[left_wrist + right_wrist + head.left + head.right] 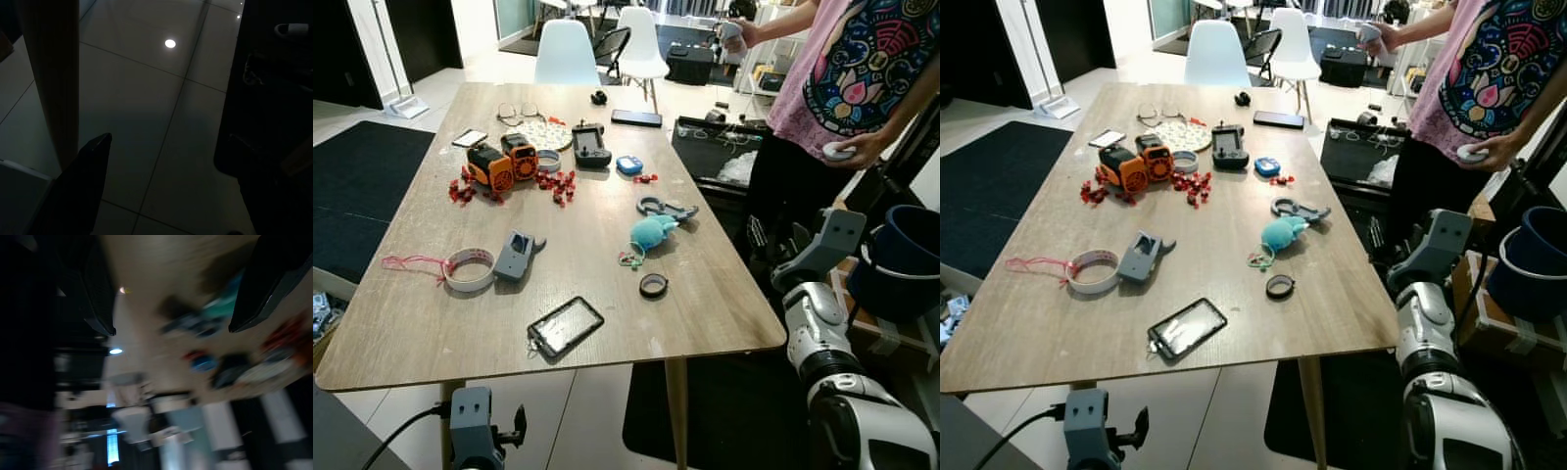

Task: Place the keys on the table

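Two black fingers of the right claw (171, 293) stand wide apart in the blurred right wrist view, with nothing between them; the bench top shows beyond them. The right arm is raised off the bench's (607, 323) right edge, level with the blue plush. The left claw (161, 186) hangs low beside a bench leg over the tiled floor, its fingers parted and empty.

The keys (651, 235), a bunch on a blue plush fob, already lie on the bench, near its right edge. Just beyond the plush lies a grey carabiner (666, 207); just nearer than it, a small black ring (653, 285). A phone (566, 326) lies nearer the front edge, and a roll of tape (470, 269) and an orange toy robot (503, 163) sit well to the plush's left.

In my judgement the task looks nearly finished. The risk now is the raised arm swinging across the edge and sweeping the keys or ring off. A person (842, 88) stands close beyond that arm and could be bumped.

A dark blue bucket (906, 255) stands well right of the plush; its contents are hidden.
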`<state>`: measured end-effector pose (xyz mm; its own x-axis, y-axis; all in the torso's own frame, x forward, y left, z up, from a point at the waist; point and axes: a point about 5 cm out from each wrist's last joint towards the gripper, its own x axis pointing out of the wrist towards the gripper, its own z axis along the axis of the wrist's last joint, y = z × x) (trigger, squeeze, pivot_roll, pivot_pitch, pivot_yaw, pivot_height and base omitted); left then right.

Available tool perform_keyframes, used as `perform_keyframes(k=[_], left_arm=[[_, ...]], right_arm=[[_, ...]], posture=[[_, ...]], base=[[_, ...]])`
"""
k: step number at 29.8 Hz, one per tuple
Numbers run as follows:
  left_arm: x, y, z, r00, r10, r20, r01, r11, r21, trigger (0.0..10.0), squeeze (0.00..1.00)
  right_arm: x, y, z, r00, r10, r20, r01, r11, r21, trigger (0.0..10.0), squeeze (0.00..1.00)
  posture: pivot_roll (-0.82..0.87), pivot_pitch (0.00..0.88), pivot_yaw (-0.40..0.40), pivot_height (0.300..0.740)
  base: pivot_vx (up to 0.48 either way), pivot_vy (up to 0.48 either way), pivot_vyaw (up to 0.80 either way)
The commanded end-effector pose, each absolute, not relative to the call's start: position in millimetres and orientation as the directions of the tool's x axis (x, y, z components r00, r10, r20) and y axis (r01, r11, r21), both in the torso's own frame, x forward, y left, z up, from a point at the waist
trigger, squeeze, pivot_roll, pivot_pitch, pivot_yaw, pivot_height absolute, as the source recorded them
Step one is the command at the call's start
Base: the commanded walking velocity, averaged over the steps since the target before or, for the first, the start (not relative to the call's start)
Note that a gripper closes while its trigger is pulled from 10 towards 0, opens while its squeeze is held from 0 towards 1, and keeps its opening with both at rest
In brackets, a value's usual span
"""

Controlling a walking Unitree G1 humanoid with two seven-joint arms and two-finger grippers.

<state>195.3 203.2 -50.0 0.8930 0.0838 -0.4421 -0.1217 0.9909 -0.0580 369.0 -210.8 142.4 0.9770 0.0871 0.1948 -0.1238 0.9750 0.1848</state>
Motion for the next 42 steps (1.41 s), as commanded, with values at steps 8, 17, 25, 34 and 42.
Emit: perform_keyframes(k=[8,17,25,34,42], left_arm=[[187,201,-54,0.887,0.09,-0.453,-0.131,0.99,-0.06,10.0,0.0],[179,207,-56,0.882,0.107,-0.459,-0.148,0.988,-0.054,10.0,0.0],[172,211,-62,0.859,0.128,-0.496,-0.167,0.985,-0.035,10.0,0.0],[169,207,-67,0.833,0.13,-0.537,-0.172,0.985,-0.03,10.0,0.0],[171,204,-67,0.834,0.122,-0.538,-0.167,0.985,-0.035,10.0,0.0]], right_arm=[[344,-281,123,0.955,-0.281,0.096,0.255,0.942,0.219,10.0,0.0],[271,-371,86,0.798,-0.599,-0.069,0.597,0.77,0.225,10.0,0.0],[221,-336,-2,0.77,-0.419,-0.481,0.482,0.876,0.008,10.0,0.0],[172,-217,-82,0.565,0.057,-0.823,-0.084,0.996,0.012,10.0,0.0],[172,-199,-86,0.561,0.076,-0.824,-0.112,0.994,0.015,10.0,0.0]], posture=[[0.07,0.027,-0.094,0.74],[0.07,0.027,-0.093,0.74],[0.07,0.021,-0.092,0.74],[0.08,0.018,-0.09,0.74],[0.08,0.022,-0.088,0.74]], base=[[0.0,0.0,0.0],[0.0,0.0,0.0],[0.0,0.0,0.0],[0.0,0.0,0.0],[0.0,0.0,0.0]])
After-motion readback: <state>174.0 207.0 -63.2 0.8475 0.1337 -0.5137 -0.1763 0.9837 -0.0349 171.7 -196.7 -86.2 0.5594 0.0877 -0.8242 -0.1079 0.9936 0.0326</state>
